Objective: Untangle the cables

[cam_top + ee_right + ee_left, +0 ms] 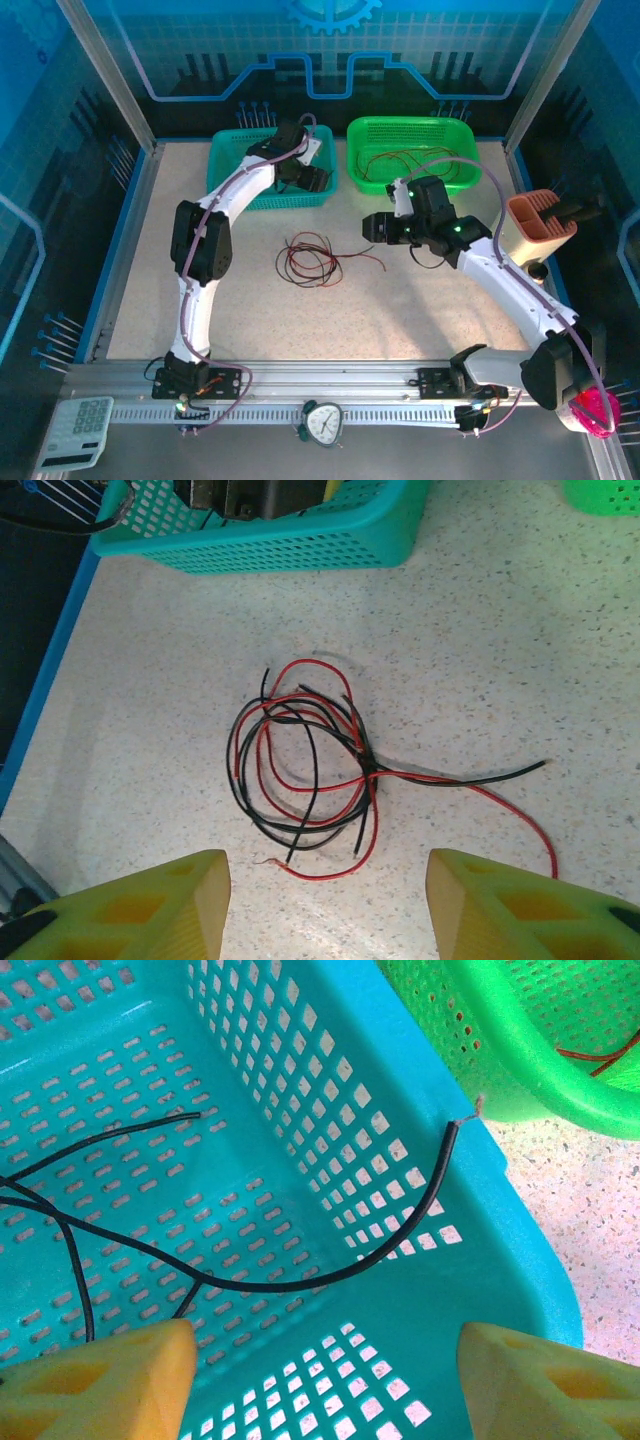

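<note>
The tangled cables (305,780) on the table are red and black, with both colours mixed in one knot. The tabletop (480,630) is cream with fine dark speckles. The teal basket (300,1080) is patterned with rows of square holes, and a black cable (330,1275) lies in it. The green basket (480,1030) is bright, has round holes, and holds red wires (385,165). The fingers (100,1385) of the left gripper (328,1340) and of the right gripper (328,865) are yellow. The left arm (235,190) and right arm (510,285) are white with black joints and carry purple hoses (497,215). A lump (595,410) by the right base looks magenta, perhaps netted.
</note>
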Robot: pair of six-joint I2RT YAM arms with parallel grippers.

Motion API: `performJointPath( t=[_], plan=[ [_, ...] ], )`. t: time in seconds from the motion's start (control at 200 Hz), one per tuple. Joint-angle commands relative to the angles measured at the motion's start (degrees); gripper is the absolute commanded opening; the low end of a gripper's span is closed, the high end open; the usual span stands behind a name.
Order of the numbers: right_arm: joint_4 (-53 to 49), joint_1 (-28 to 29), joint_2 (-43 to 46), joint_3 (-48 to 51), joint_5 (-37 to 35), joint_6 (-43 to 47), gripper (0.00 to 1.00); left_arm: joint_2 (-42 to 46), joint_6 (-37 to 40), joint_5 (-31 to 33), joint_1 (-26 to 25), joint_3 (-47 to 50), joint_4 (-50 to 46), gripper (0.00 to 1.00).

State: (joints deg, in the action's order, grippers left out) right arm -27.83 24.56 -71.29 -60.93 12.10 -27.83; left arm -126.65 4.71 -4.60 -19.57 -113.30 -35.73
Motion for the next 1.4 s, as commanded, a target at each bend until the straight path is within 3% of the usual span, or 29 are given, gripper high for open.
performJointPath(
  t=[0.0,0.49,0.635,0.86,1.08,1.396],
  plan=[
    [-0.1,-1.3,1.5,-2.5,2.9,-1.3,0.56,-1.5,1.3,-1.6,-0.1,-2.7,0.2,0.7],
    [-0.4,-4.1,3.2,-3.9,5.8,-2.2,0.56,-9.3,1.2,-2.5,-0.3,-10.8,-0.3,0.59],
    [-1.1,-4.6,3.6,-4.2,5.9,-1.9,0.56,-10.8,1.0,-2.5,-0.3,-11.6,0.4,0.47],
    [-1.7,-5.2,4.4,-4.2,5.9,-1.9,0.56,-11.9,0.9,-2.3,-0.2,-11.7,0.6,0.15],
    [-1.7,-5.3,4.5,-4.4,6.1,-2.0,0.55,-11.8,0.6,-0.1,0.6,-11.6,-0.6,0.0],
    [-2.2,-5.4,5.1,-4.6,6.1,-2.0,0.55,-12.3,-0.4,1.0,2.7,-10.8,-2.3,0.0]
  ],
)
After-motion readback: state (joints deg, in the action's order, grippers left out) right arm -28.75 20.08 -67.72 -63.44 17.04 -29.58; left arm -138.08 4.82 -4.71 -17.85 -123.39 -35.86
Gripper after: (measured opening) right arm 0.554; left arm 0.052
